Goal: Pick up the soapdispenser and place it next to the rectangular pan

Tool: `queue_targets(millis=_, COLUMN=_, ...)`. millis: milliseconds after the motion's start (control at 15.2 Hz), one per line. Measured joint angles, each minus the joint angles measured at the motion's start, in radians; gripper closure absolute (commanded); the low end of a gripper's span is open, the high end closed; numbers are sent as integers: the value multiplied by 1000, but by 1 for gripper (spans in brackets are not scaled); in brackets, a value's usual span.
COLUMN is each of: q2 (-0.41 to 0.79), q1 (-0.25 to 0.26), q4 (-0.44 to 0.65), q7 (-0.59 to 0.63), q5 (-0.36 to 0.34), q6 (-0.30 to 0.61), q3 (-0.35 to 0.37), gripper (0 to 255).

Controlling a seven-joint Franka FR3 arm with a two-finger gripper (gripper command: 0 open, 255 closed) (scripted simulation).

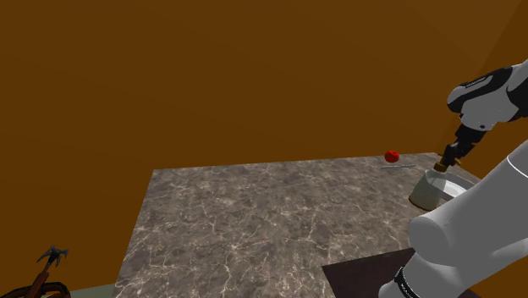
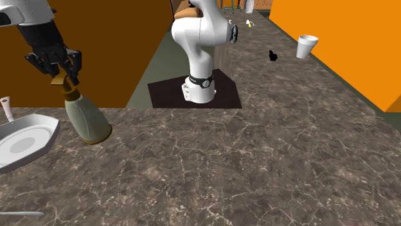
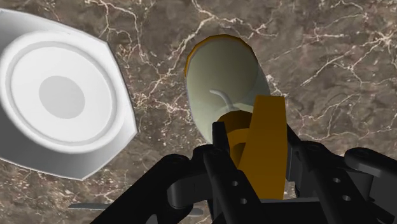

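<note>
The soap dispenser (image 2: 87, 119) is a pale grey-green bottle with an orange-brown base rim and pump head. My gripper (image 2: 61, 67) is shut on the pump head, and the bottle leans under it with its base at or just above the marble counter. Right beside it lies the white rectangular pan (image 2: 26, 144) with cut corners. In the wrist view the fingers clasp the orange pump (image 3: 264, 143) above the bottle (image 3: 226, 79), with the pan (image 3: 60, 102) close alongside. The shoulder view shows the gripper (image 1: 448, 159) over the bottle (image 1: 427, 188) at the counter's right edge, the pan (image 1: 461, 182) behind it.
A red round object (image 1: 392, 157) and a thin utensil (image 1: 398, 167) lie near the counter's far edge. A white cup (image 2: 306, 46) and a small black object (image 2: 272, 56) sit far off by the orange wall. The arm's base (image 2: 199, 83) stands at the counter's edge on a dark mat.
</note>
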Motion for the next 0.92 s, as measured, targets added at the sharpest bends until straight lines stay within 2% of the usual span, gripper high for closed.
queue_targets(millis=396, q2=4, q1=1, q4=-3, q7=-2, q5=3, q6=7, q3=-1, gripper=255)
queue_targets(millis=462, q2=4, q1=1, q4=-3, q7=-2, q5=3, q6=7, q3=-1, gripper=0)
queue_targets(millis=924, q2=-7, q1=0, q4=5, q7=5, q5=-5, q6=-9, q3=3, gripper=0)
